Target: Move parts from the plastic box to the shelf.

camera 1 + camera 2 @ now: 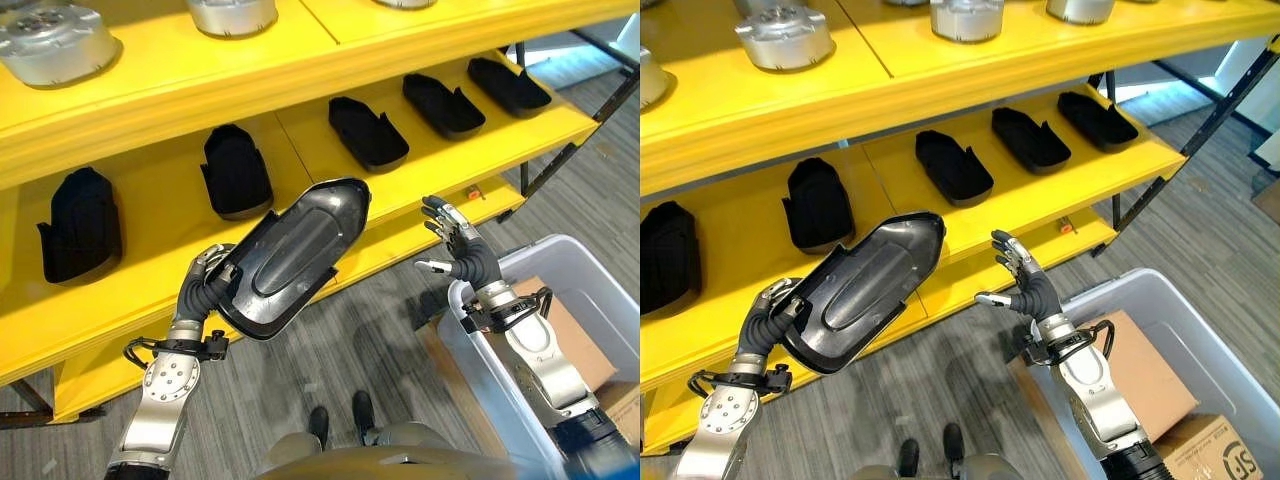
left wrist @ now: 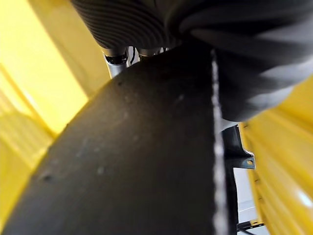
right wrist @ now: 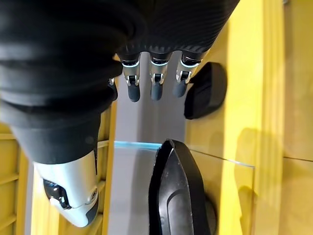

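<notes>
A long dark grey moulded plastic part is held up in front of the yellow shelf, tilted with its narrow end up and to the right. My left hand is shut on its lower end, fingers curled round the edge. The part sits right against that hand in the left wrist view. My right hand is open in the air to the right of the part, apart from it, above the corner of the pale plastic box. The part appears past its fingers.
Several black moulded parts lie in a row on the middle shelf. Silver round metal parts stand on the top shelf. Cardboard lies inside the box. Grey floor runs below the shelf, and a dark frame leg stands at the shelf's right end.
</notes>
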